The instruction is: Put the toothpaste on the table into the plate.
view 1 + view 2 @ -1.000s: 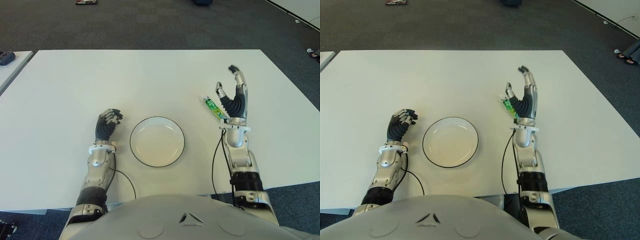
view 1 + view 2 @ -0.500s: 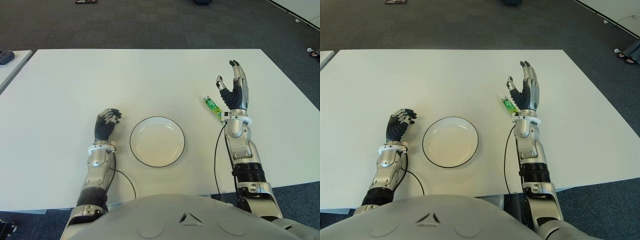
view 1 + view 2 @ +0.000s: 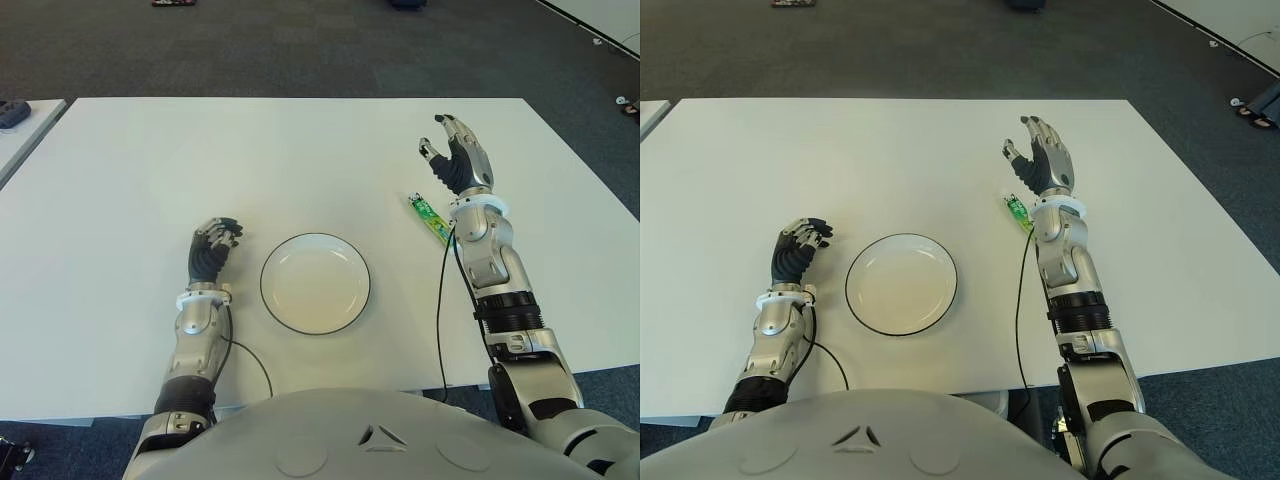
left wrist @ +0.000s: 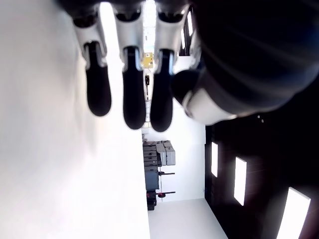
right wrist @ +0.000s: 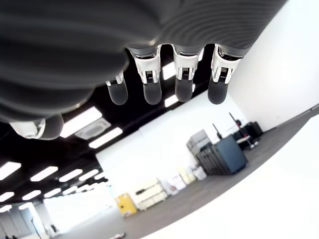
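A small green and white toothpaste tube (image 3: pixel 428 218) lies flat on the white table (image 3: pixel 300 160), to the right of the plate. The white plate (image 3: pixel 315 282) with a dark rim sits near the front middle and holds nothing. My right hand (image 3: pixel 452 160) is raised above the table just beyond and right of the tube, fingers spread and holding nothing; its wrist view shows bare fingertips (image 5: pixel 152 94) against the room. My left hand (image 3: pixel 214 248) shows left of the plate with its fingers curled and nothing in them.
A thin black cable (image 3: pixel 438 300) runs along my right forearm past the tube's near end. Another cable (image 3: pixel 250 355) loops near my left forearm by the front edge. A second table's corner (image 3: pixel 20 125) shows at far left. Dark carpet surrounds the table.
My right hand has moved farther from me, from beside the tube to beyond it, and its fingers have turned to the left. The tube, the plate and the left hand have stayed in place.
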Available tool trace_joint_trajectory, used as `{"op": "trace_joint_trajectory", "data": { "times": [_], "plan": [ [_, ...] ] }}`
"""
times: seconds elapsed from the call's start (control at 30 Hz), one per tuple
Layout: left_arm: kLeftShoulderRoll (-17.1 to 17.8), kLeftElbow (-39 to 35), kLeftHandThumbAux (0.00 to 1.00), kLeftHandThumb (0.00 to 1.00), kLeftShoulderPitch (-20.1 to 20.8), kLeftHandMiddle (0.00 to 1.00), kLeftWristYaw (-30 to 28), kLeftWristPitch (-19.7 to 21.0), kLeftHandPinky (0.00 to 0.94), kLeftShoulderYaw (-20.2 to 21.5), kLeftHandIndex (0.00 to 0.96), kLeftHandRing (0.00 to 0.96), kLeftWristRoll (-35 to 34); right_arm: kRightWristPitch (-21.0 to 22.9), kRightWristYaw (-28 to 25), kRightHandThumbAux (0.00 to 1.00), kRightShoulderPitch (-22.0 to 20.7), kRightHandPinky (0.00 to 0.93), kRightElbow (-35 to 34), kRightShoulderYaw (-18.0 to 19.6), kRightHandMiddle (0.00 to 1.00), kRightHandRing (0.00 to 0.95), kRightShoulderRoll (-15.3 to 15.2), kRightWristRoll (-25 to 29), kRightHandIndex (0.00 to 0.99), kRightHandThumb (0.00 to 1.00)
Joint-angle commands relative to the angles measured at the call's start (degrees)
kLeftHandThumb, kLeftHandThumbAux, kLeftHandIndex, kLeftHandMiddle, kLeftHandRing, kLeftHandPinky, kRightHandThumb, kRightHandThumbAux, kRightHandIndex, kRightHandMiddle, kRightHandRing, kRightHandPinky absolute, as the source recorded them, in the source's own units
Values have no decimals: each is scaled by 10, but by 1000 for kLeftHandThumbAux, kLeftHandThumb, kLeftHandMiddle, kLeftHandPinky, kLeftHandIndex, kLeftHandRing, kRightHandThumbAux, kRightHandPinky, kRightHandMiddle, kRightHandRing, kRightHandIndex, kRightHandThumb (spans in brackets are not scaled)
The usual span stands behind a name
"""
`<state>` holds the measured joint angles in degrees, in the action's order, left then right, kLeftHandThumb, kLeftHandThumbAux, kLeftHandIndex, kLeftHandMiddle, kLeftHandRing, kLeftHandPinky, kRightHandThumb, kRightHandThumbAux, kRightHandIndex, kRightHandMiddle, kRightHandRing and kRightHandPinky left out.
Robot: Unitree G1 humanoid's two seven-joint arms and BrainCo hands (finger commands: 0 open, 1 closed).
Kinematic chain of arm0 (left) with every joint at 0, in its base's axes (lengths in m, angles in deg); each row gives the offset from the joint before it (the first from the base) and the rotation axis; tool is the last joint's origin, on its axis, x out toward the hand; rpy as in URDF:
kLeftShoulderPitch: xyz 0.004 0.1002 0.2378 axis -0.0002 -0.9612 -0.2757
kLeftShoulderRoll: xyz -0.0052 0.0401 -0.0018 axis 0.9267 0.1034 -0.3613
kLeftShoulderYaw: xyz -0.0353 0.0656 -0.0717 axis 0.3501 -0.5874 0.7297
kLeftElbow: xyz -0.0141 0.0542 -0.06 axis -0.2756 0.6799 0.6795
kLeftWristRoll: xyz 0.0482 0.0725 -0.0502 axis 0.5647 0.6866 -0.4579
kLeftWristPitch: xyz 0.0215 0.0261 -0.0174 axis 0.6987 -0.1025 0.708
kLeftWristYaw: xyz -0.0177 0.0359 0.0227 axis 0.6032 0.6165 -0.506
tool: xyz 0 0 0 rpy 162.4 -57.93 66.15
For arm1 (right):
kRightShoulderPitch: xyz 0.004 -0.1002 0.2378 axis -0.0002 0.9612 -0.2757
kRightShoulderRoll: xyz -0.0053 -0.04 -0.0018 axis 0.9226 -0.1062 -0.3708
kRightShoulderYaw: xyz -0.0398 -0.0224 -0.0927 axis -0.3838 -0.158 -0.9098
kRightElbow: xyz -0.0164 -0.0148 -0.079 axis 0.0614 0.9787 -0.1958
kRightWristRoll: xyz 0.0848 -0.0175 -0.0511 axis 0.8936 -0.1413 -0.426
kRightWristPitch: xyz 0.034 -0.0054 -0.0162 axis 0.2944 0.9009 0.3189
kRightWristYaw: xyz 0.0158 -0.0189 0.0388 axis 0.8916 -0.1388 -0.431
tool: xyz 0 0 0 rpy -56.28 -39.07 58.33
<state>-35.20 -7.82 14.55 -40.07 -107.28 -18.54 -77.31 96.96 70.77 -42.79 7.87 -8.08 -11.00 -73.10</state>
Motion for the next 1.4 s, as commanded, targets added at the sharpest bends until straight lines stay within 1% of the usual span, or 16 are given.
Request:
{"op": "trace_joint_trajectory", "data": {
  "times": [0.03, 0.13, 0.27, 0.4, 0.63, 0.9, 1.07, 1.4],
  "plan": [
    [-6, 20, 722, 705, -26, 462, 3, 25, 470, -3, 427, 466, 3, 19, -15, 161, -23, 0, 35, -18, 0, 0, -8, -5, 0, 582],
    [-7, 18, 722, 705, -28, 463, 2, 24, 469, -5, 427, 466, 3, 19, -15, 161, -41, 0, 69, -30, 0, 0, -11, -7, 0, 592],
    [-6, 18, 722, 705, -29, 468, 1, 19, 472, -7, 427, 470, 5, 16, -14, 153, -63, 0, 114, -47, 0, 0, -14, -9, 0, 581],
    [-6, 16, 722, 704, -30, 473, 2, 25, 470, -8, 427, 472, 5, 10, -14, 136, -84, 0, 172, -68, 0, 0, -15, -10, 0, 542],
    [-9, 16, 722, 704, -29, 464, 8, 36, 465, -3, 427, 467, -1, 14, -16, 123, -102, 0, 225, -96, 0, 0, -11, -6, 0, 486],
    [-9, 19, 723, 703, -29, 456, 15, 33, 461, -1, 427, 461, 2, 26, -25, 125, -113, 0, 250, -113, 0, 0, -8, -1, 0, 450],
    [-7, 21, 723, 702, -30, 454, 21, 25, 465, -4, 427, 461, 10, 34, -39, 133, -112, 0, 253, -119, 0, 0, -8, 3, 0, 443],
    [-5, 19, 722, 702, -30, 462, 20, 27, 468, -5, 427, 470, 12, 39, -52, 142, -112, 0, 279, -132, 0, 0, -8, 3, 0, 421]
  ]
}}
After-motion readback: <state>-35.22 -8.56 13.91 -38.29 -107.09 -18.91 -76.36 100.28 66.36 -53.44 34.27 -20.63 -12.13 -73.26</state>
